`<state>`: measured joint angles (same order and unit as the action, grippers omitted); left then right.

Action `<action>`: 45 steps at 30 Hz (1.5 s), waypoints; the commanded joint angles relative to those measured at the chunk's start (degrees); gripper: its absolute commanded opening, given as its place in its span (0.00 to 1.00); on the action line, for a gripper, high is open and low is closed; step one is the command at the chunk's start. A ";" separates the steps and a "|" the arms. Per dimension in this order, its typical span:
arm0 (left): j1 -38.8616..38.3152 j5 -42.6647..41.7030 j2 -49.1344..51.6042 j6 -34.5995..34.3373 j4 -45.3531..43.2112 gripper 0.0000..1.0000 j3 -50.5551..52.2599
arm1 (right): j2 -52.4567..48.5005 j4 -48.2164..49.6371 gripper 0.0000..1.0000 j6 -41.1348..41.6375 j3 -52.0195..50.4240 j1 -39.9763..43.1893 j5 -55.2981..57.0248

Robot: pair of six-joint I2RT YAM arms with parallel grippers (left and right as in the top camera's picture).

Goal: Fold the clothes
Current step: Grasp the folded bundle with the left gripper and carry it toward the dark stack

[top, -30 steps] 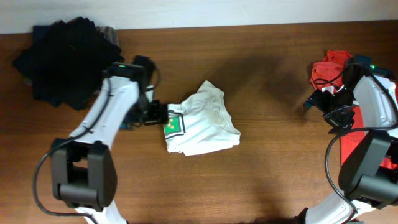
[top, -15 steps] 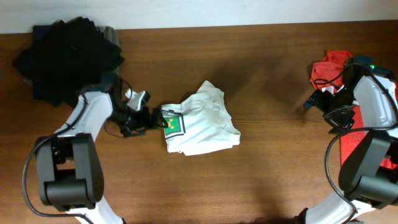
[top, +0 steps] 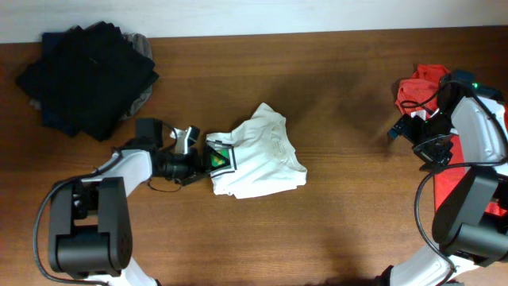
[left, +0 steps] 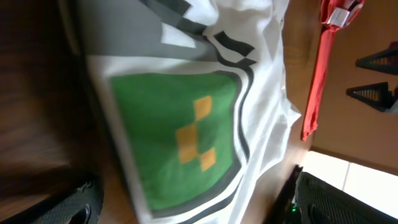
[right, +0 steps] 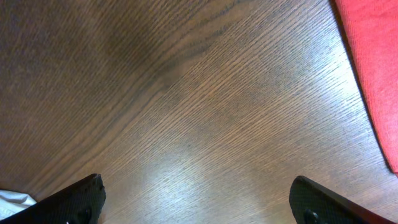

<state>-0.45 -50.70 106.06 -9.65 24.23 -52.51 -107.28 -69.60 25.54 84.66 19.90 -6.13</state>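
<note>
The clothes, a white T-shirt [top: 258, 159], lie folded fairly flat at the table's middle, with the green badge [top: 221, 161] on the left edge. My left gripper [top: 193, 156] sits low at that left edge, open, its fingers on either side of the badge corner. In the left wrist view the green badge [left: 180, 130] and white cloth [left: 267, 93] fill the frame, and the left gripper [left: 199, 208] is spread wide at the cloth's edge without pinching it. My right gripper [top: 403, 129] hovers far to the right, open over bare wood [right: 199, 205].
A pile of black folded garments [top: 83, 75] lies at the back left corner. A red T-shirt [top: 421, 83] lies at the right edge, partly under the right arm, and shows as red cloth [right: 373, 74] in the right wrist view. The table [top: 341, 222] is dark wood.
The left arm has swung down and toward the front, lying low along the table, with its gripper still at the white shirt's left edge. The right arm and the shirt have not moved.
</note>
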 commanded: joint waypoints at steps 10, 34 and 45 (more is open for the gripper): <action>-12.26 22.47 1.95 -19.91 -6.23 0.57 2.75 | 1.16 0.00 0.98 0.48 0.74 0.07 -0.31; -8.63 55.78 1.95 15.87 -2.23 0.01 -21.44 | 1.16 -0.02 0.98 0.48 0.74 0.07 -0.31; -1.46 57.64 1.95 17.09 -14.97 0.01 -21.75 | 1.16 -0.02 0.98 0.46 0.74 0.04 -0.31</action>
<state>-3.18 5.72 107.70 6.04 12.34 -72.99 -107.31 -69.63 25.58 84.66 19.90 -6.13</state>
